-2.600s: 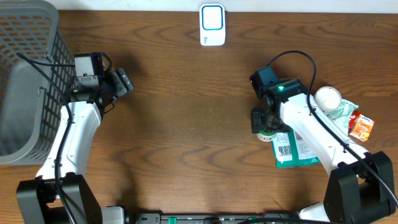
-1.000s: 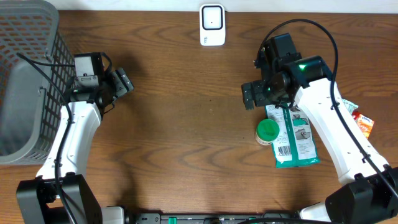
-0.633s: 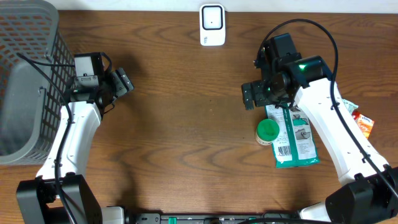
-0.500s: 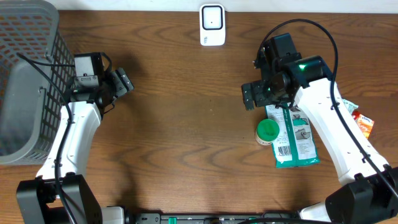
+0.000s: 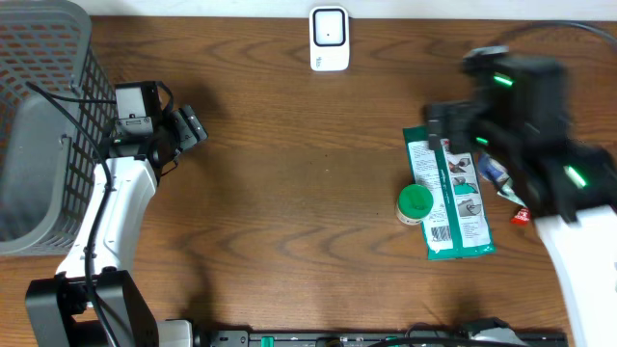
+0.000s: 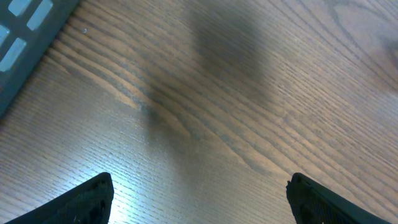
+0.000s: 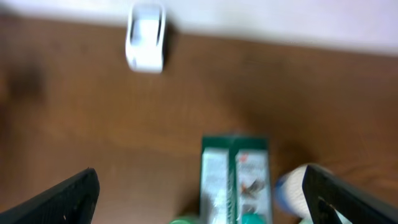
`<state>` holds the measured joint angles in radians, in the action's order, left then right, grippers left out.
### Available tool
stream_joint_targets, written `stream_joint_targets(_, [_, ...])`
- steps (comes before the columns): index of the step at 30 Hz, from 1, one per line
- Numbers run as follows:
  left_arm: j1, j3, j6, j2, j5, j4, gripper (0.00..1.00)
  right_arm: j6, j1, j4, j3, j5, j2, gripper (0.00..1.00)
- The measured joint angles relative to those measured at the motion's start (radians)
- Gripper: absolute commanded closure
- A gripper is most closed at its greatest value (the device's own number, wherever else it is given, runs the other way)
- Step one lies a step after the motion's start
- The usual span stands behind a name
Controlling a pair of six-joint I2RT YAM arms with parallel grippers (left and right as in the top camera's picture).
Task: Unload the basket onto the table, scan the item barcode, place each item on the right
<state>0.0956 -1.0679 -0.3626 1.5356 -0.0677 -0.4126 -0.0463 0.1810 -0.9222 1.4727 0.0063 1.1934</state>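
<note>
As overhead shows, wood worktop (image 5: 289, 193): grey basket (image 5: 39, 125) at left edge, white scanner (image 5: 329, 39) at far edge, green packet (image 5: 448, 198) flat at right, barcode up, green-lidded tub (image 5: 415, 202) touching it. Left wrist: left fingers (image 6: 87, 196) wide over wood. Right wrist, blurred: right fingers (image 7: 339, 196) wide, above packet.

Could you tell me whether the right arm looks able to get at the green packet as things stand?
Probably yes: the right gripper hangs open over the green packet, which lies flat with nothing on it. The green-capped container beside its left edge or the white-lidded jar close by its right edge might crowd a finger there.
</note>
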Motion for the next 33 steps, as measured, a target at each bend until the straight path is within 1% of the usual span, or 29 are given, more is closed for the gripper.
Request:
stream_joint_targets(5, [0.000,0.000,0.000,0.000,0.000,0.000,0.11,0.015,-0.069,0.095,-0.130,0.006,-0.263,0.01])
stream_joint_targets(12, [0.000,0.000,0.000,0.000,0.000,0.000,0.11,0.023,-0.142,0.170,-0.427,0.010,-0.613,0.01])
stream_joint_targets(16, [0.000,0.000,0.000,0.000,0.000,0.000,0.11,0.027,-0.156,0.267,-0.596,0.009,-0.785,0.01])
stream_joint_targets(21, [0.000,0.000,0.000,0.000,0.000,0.000,0.11,0.029,-0.173,0.460,-0.796,0.005,-0.961,0.01])
stream_joint_targets(25, [0.000,0.000,0.000,0.000,0.000,0.000,0.11,0.029,-0.185,0.683,-0.937,-0.004,-1.065,0.01])
stream_joint_targets(30, [0.000,0.000,0.000,0.000,0.000,0.000,0.11,0.030,-0.204,0.906,-1.069,-0.011,-1.166,0.01])
stream_joint_targets(33, [0.000,0.000,0.000,0.000,0.000,0.000,0.11,0.030,-0.210,0.999,-1.125,-0.011,-1.181,0.01])
